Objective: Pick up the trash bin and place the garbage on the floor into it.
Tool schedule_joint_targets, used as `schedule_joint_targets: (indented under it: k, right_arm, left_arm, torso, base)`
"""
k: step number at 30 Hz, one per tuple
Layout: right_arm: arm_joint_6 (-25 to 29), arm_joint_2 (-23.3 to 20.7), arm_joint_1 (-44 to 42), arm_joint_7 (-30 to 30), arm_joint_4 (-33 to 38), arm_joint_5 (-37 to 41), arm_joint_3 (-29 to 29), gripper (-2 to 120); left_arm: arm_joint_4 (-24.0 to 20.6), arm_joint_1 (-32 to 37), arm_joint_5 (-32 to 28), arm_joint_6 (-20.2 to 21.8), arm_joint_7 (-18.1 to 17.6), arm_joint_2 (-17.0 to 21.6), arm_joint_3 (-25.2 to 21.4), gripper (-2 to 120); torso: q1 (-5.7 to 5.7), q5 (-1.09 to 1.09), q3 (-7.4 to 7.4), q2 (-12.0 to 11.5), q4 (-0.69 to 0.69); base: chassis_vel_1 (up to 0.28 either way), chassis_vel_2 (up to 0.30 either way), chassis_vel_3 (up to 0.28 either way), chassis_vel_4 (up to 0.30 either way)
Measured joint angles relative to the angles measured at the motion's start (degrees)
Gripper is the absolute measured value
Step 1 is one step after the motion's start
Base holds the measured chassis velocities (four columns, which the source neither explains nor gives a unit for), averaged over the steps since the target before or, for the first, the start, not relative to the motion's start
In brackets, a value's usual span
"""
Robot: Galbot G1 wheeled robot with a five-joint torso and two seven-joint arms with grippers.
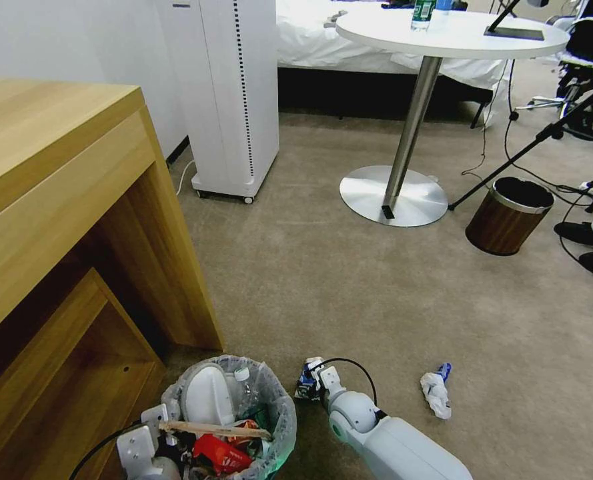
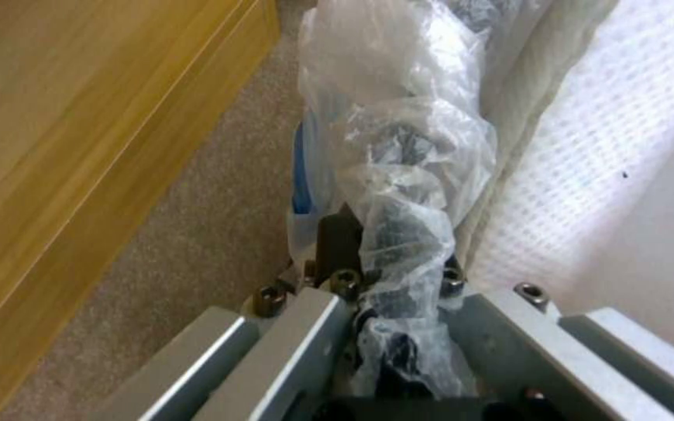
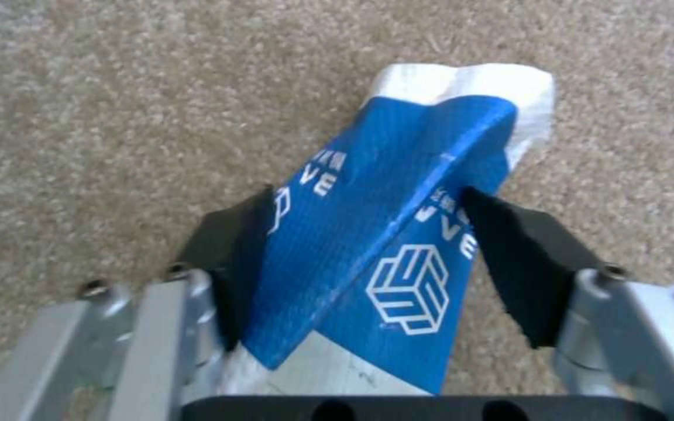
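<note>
Blue-white carton (image 3: 376, 234): light, creased card, crushable; lies on the floor (image 1: 376, 293) just beside the trash bin (image 1: 279, 417). Right gripper (image 3: 364, 245) straddles its mid-body, pads (image 3: 521, 257) apparently touching both sides. Left gripper (image 2: 388, 292) is clamped on the bin's bagged rim. Short-pile carpet, grippy; crumpled paper (image 1: 436, 393) lies near.

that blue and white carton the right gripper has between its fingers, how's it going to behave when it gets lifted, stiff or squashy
The carton looks creased along its blue face, so it is probably squashy and may fold further under the right gripper. It seems flattened and likely empty, hence light. Its printed surface looks smooth, so it could slip between the black pads if gripped loosely.
</note>
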Motion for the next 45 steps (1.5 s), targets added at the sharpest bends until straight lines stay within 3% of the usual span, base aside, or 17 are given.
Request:
schedule_joint_targets:
  k: [6,8,17,24,26,27,30,31,32,36,45]
  right_arm:
    - [1.0,-0.4,0.1,0.2,0.0,0.0,0.1,43]
    - [1.5,-0.6,0.1,0.7,0.3,0.1,0.2,31]
    - [1.7,-2.1,0.0,1.7,4.2,1.5,2.0,0]
    - [1.3,-10.4,-0.3,3.2,16.2,4.2,5.6,0]
    - [4.1,-14.4,0.1,1.6,22.8,4.5,7.4,0]
    - [4.1,-14.4,0.1,1.6,22.8,4.5,7.4,0]
    - [14.7,-19.0,1.2,-5.0,30.5,4.8,8.8,0]
    - [14.7,-19.0,1.2,-5.0,30.5,4.8,8.8,0]
    - [19.0,-20.7,1.8,-8.2,33.7,6.2,8.7,0]
    - [23.7,-23.5,3.6,-13.3,40.5,12.4,6.1,0]
    - [22.2,-23.8,7.2,-12.9,46.1,17.6,-8.0,0]
  left_arm:
    - [0.0,0.3,0.6,-0.2,0.3,0.0,0.2,0]
    - [0.0,0.4,0.9,-0.2,0.5,0.1,0.3,0]
    - [-0.5,0.3,0.6,-0.3,0.7,0.8,0.4,0]
    - [-0.8,-0.2,0.1,-0.6,0.9,0.6,0.4,0]
    - [-0.8,-0.4,0.0,-0.6,1.0,0.3,0.5,0]
    - [-0.8,-0.4,0.0,-0.6,1.0,0.3,0.5,0]
    - [-0.8,-0.8,-0.1,-0.6,0.9,0.1,0.7,0]
    - [-0.8,-0.8,-0.1,-0.6,0.9,0.1,0.7,0]
    - [-0.8,-1.1,-0.2,-0.6,0.9,0.1,0.8,0]
    - [-0.5,-2.5,-0.5,-0.6,1.0,-0.3,1.4,0]
    - [1.1,-4.3,0.0,-0.2,1.1,-3.8,2.7,0]
  torso:
    - [0.00,0.00,0.00,0.0,0.00]
    - [0.00,0.00,0.00,0.0,0.00]
    - [0.00,0.01,0.01,0.0,0.00]
    - [0.00,0.01,0.01,0.0,-0.01]
    - [0.00,0.00,0.01,0.0,-0.02]
    - [0.00,0.00,0.01,0.0,-0.02]
    - [0.00,0.01,0.01,0.0,0.00]
    - [0.00,0.01,0.01,0.0,0.00]
    - [0.00,0.01,0.00,0.0,0.00]
    - [0.00,0.00,0.00,0.0,0.00]
    - [0.00,0.00,0.01,0.0,0.01]
  base:
    - [0.000,0.000,0.000,0.000]
    - [0.000,0.000,0.000,0.000]
    - [0.000,0.000,0.000,0.000]
    - [0.000,0.000,0.000,0.000]
    - [0.000,0.000,0.000,0.000]
    - [0.000,0.000,0.000,0.000]
    - [0.000,0.000,0.000,0.000]
    - [0.000,0.000,0.000,0.000]
    - [0.000,0.000,0.000,0.000]
    - [0.000,0.000,0.000,0.000]
    - [0.000,0.000,0.000,0.000]
